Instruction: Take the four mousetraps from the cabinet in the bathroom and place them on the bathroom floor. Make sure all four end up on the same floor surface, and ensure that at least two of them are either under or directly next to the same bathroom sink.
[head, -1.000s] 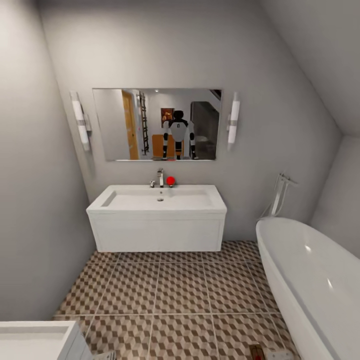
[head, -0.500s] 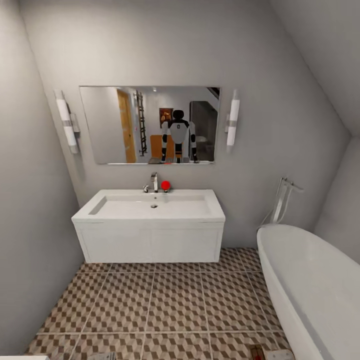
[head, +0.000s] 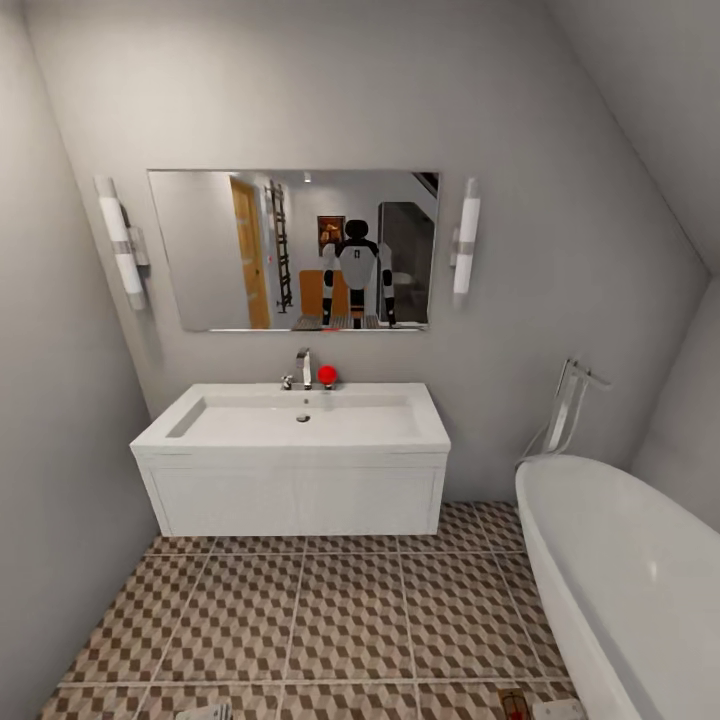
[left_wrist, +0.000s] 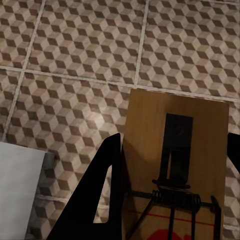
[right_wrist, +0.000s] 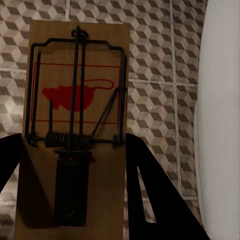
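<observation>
A mousetrap (left_wrist: 175, 150), a brown wooden board with a dark spring and bar, sits between the black fingers (left_wrist: 95, 200) of my left gripper (left_wrist: 174, 145), which is shut on it above the bathroom floor (left_wrist: 75, 60). My right gripper (right_wrist: 72, 142) is shut on a second mousetrap (right_wrist: 75, 75) with a red mouse print. In the head view that trap (head: 514, 703) peeks in at the lower edge, and the left gripper (head: 210, 712) shows there too. The white bathroom sink (head: 295, 470) hangs on the far wall ahead, over the cube-patterned floor (head: 300, 610). The cabinet is in view.
A white oval bathtub (head: 620, 570) fills the right side, close to my right gripper (right_wrist: 220, 125). A mirror (head: 295, 250) above the sink reflects me. A red ball (head: 327, 375) sits by the faucet. A white unit's corner (left_wrist: 20, 190) lies near my left gripper.
The whole head view has shifted, so the camera moved; the white drawer unit at the lower left has left the picture. Both mousetraps stay held.
</observation>
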